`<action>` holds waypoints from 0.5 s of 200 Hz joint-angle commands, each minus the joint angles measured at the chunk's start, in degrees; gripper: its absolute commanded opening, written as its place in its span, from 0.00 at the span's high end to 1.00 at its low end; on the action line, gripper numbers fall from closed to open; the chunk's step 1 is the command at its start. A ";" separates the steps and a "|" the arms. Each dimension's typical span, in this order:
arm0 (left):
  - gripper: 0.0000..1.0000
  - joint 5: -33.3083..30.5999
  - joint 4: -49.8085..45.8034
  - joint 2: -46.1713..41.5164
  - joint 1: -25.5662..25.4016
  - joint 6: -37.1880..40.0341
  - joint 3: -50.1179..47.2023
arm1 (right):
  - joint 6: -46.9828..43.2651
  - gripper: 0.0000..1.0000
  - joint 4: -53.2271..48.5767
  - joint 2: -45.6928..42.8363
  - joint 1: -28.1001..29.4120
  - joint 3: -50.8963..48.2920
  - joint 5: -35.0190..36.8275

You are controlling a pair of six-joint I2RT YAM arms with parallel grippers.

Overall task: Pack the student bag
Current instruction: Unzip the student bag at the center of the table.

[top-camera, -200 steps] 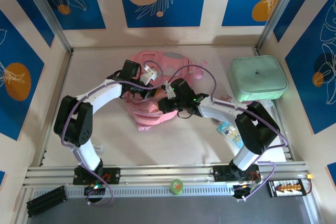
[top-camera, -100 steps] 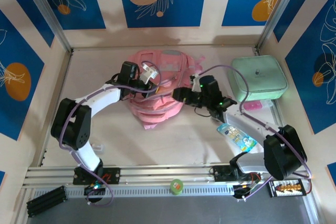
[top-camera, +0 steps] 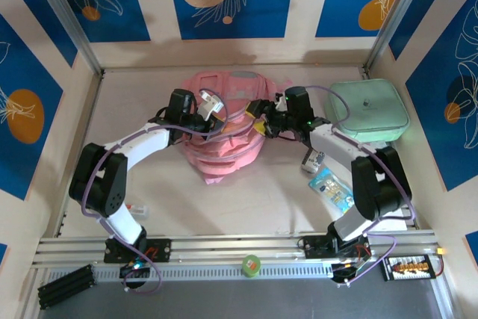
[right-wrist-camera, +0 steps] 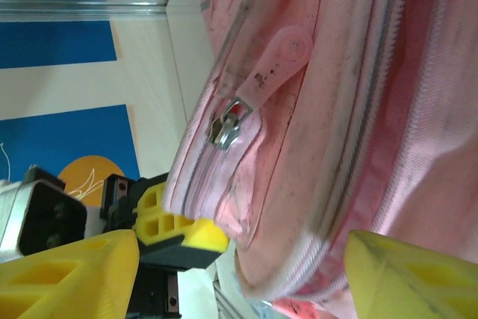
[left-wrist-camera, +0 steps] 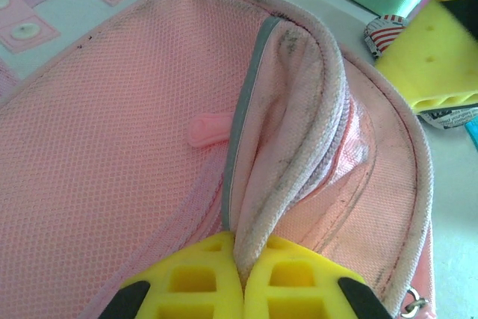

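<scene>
The student bag (top-camera: 224,155) is a soft pink backpack lying at the middle back of the table. My left gripper (top-camera: 215,116) reaches it from the left. In the left wrist view this gripper (left-wrist-camera: 240,255) is shut on the bag's (left-wrist-camera: 112,110) grey-trimmed zip edge, lifting a fold of fabric. My right gripper (top-camera: 258,117) hangs at the bag's right upper side. Its yellow fingers (right-wrist-camera: 67,274) stand wide open, with the bag's (right-wrist-camera: 358,72) rim close before them and nothing gripped. A metal zip slider (right-wrist-camera: 222,128) with a pink tab lies on that side.
A mint-green zip case (top-camera: 367,112) sits at the back right. Flat packets (top-camera: 330,188) lie on the table by the right arm. A green tape roll (top-camera: 250,264) rests on the front rail. Walls close in the back and both sides.
My right gripper let go at the bag's front, opened, swung off to the right, then came back toward the bag's upper right side. The left gripper kept its hold and barely moved.
</scene>
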 commanded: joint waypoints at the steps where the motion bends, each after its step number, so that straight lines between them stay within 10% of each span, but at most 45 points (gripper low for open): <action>1: 0.96 5.16 1.18 -1.97 -0.60 1.03 1.42 | 2.97 0.26 -2.52 2.84 1.00 3.68 -2.54; 74: 0.78 2.17 -3.52 -3.39 -1.22 2.87 1.22 | 6.74 0.28 -5.18 10.05 4.15 10.43 -4.06; 100: 0.57 -1.72 -1.87 -7.42 -1.19 -0.10 -2.09 | 7.47 0.55 -4.81 10.77 4.70 9.96 -2.89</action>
